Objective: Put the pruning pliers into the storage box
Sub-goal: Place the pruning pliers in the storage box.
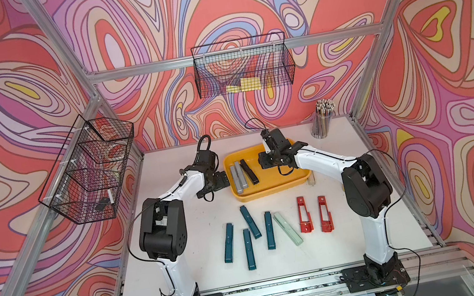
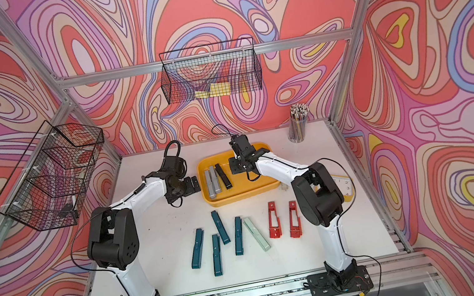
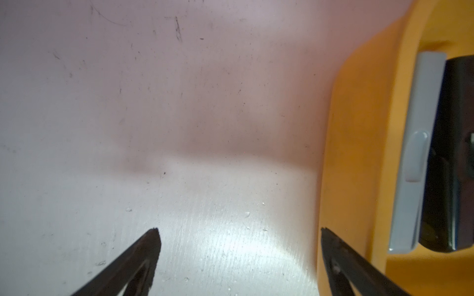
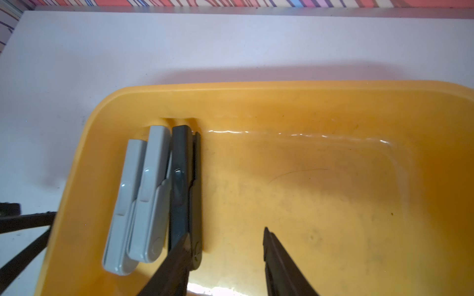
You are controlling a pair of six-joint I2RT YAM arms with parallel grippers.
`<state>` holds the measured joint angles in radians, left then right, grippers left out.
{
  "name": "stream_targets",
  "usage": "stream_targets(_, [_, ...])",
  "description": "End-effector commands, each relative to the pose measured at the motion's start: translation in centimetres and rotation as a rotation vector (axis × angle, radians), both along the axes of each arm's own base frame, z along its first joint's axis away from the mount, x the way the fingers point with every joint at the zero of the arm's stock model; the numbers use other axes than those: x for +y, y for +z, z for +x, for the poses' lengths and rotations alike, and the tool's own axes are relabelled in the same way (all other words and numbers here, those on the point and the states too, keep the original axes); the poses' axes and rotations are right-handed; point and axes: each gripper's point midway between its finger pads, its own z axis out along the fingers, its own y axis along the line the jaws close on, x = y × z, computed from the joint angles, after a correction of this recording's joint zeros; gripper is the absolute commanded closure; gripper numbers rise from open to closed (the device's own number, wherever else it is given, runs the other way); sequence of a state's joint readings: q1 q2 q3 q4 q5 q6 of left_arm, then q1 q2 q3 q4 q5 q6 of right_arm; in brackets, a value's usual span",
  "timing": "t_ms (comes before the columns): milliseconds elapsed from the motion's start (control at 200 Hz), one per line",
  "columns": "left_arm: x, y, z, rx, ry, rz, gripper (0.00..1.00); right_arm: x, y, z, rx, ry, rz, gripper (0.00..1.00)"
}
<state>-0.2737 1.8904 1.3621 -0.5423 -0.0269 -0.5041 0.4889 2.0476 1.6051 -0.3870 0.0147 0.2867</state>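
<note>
Pruning pliers (image 1: 250, 222) await outside; right pincer (image 4: 227, 232), apart and empty, should lift straight from storage box (image 4: 230, 87); left pincer (image 3: 239, 230) apart.

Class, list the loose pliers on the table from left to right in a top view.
Leftmost teal pliers, rightmost teal pliers, mint pliers, left red pliers, right red pliers. The lower teal pliers and tilted teal pliers overlap sideways: omitted.
</note>
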Motion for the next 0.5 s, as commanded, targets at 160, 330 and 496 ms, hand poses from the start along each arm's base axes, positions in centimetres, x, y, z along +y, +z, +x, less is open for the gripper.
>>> stream_targets(160, [0.5,0.7,0.1,0.009,0.004,0.019,0.01,0.7,-2.8,1.8,0.011,0.013,-0.013,0.70])
stream_targets(330, [0.6,0.9,0.1,0.008,0.004,0.020,0.01,1.1,-3.3,2.1,0.019,0.019,0.002,0.81])
stream_targets(496, [0.6,1.0,0.1,0.006,0.004,0.023,0.01,1.7,-4.2,1.8,0.040,0.033,0.027,0.82])
